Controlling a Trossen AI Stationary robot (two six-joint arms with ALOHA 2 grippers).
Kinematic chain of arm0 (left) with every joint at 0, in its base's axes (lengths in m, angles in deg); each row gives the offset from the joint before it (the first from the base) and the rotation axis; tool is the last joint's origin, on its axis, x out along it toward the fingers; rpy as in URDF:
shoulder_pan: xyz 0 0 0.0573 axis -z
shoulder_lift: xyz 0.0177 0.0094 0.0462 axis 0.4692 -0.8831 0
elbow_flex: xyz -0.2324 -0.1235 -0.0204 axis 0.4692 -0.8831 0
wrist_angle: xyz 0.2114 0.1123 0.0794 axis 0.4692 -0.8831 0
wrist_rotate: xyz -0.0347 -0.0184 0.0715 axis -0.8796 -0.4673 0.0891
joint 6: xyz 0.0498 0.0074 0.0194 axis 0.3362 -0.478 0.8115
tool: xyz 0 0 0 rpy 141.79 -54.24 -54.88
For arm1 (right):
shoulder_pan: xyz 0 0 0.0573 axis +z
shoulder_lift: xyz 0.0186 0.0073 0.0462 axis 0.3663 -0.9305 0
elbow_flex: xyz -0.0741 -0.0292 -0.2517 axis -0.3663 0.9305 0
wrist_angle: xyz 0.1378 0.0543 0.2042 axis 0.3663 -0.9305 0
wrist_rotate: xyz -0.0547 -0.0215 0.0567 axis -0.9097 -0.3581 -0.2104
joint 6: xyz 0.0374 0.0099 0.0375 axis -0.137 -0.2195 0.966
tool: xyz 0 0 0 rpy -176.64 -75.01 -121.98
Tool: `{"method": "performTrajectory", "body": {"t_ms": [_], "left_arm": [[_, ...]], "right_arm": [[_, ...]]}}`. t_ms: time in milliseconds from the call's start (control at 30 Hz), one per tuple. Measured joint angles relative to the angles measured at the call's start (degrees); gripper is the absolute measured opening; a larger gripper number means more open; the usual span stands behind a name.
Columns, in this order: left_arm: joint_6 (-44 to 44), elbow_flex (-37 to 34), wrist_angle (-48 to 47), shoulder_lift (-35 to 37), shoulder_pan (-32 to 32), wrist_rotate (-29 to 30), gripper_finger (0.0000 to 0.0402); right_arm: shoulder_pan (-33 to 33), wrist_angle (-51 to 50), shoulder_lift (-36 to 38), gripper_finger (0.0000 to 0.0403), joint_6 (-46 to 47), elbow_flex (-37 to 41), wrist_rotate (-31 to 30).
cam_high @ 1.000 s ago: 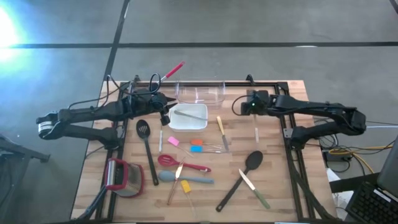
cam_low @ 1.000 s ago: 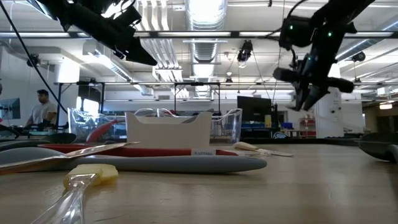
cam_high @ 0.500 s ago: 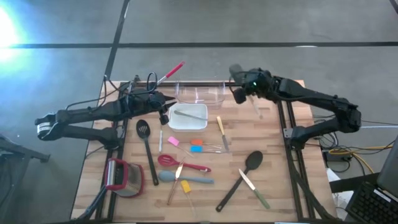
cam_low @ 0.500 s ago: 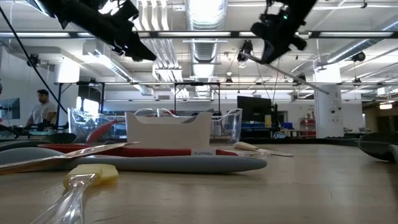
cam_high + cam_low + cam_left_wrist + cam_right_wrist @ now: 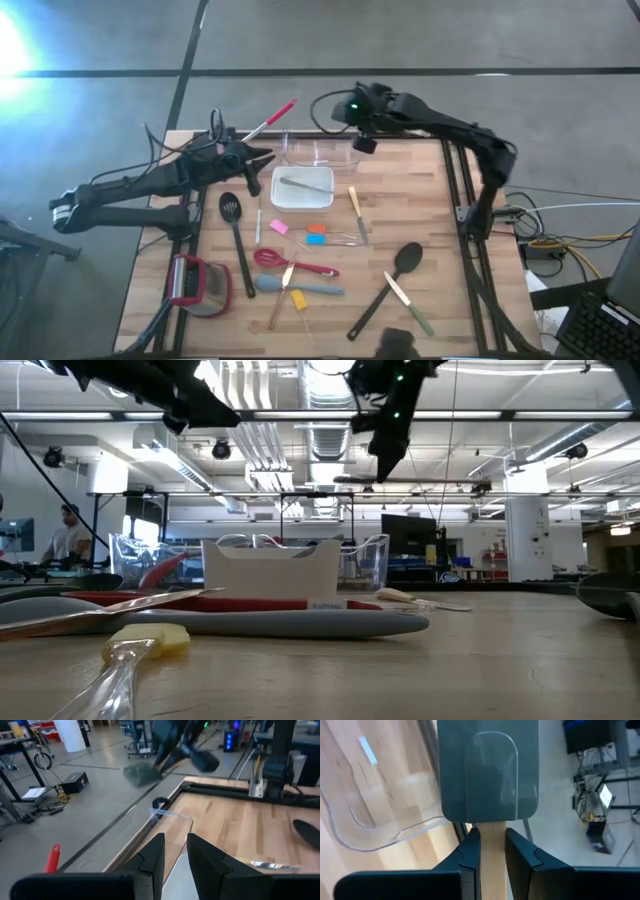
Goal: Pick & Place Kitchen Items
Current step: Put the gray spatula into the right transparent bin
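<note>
My right gripper (image 5: 360,128) is shut on a spatula with a pale wooden handle and a grey head (image 5: 489,770), high over the right end of the clear tub (image 5: 322,150) at the table's far edge. In the low view the spatula (image 5: 385,460) hangs under the gripper. My left gripper (image 5: 262,157) hovers left of the tub, its fingers (image 5: 155,857) a little apart with nothing between them. Other kitchen items lie flat on the table: a black slotted turner (image 5: 232,215), a red slotted spoon, a grey-blue spatula (image 5: 300,288) and a black spoon (image 5: 395,270). My right gripper pinches the wooden handle (image 5: 492,845) between its two fingers, right below the grey head. The handle runs back along the fingers and the head sticks out past their tips. The fingers slant down from above. The spatula is lifted clear of table and tub.
A white square dish (image 5: 325,200) with a metal spoon in it stands in front of the tub. Wooden-handled knives (image 5: 410,305) (image 5: 355,210) and small coloured pieces (image 5: 315,238) lie mid-table, a red-and-grey gadget (image 5: 200,285) near left. A red-tipped stick (image 5: 278,112) juts past the far edge. A person (image 5: 68,535) stands far behind.
My right gripper has carried the spatula up and toward the table's far edge and left, from the right half to above the tub, rolling its wrist on the way. My left gripper has risen a little and drawn back from the white dish toward the far edge.
</note>
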Motion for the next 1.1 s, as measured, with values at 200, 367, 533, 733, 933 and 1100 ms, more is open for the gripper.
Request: {"method": "performTrajectory", "body": {"t_ms": [200, 367, 533, 733, 933, 1100], "left_arm": [[-0.98, -0.02, -0.17, 0.62, 0.00, 0.00, 0.0087], [-1.38, -0.06, -0.20, 0.62, 0.00, 0.17, 0.0087], [-1.73, 0.30, -0.18, 0.62, 0.00, 0.17, 0.0087], [-1.91, 0.35, -0.18, 0.60, -0.02, 0.17, 0.0087], [-1.90, 0.29, -0.17, 0.60, -0.02, 0.17, 0.0087], [-1.89, 0.09, -0.13, 0.51, -0.02, 0.20, 0.0087]], "right_arm": [[0.83, -7.36, -12.40, 0.0050, -8.44, -15.28, -0.10], [1.96, -14.28, -21.94, 0.0050, -14.04, -26.63, -3.20], [2.75, -14.05, -26.74, 0.0050, -18.29, -29.48, -3.86], [4.10, -13.24, -30.64, 0.0050, -20.01, -29.89, -3.87], [5.47, -8.39, -31.65, 0.0050, -24.20, -30.16, -3.84], [5.88, -4.79, -31.73, 0.0050, -25.88, -30.13, -0.20]]}}
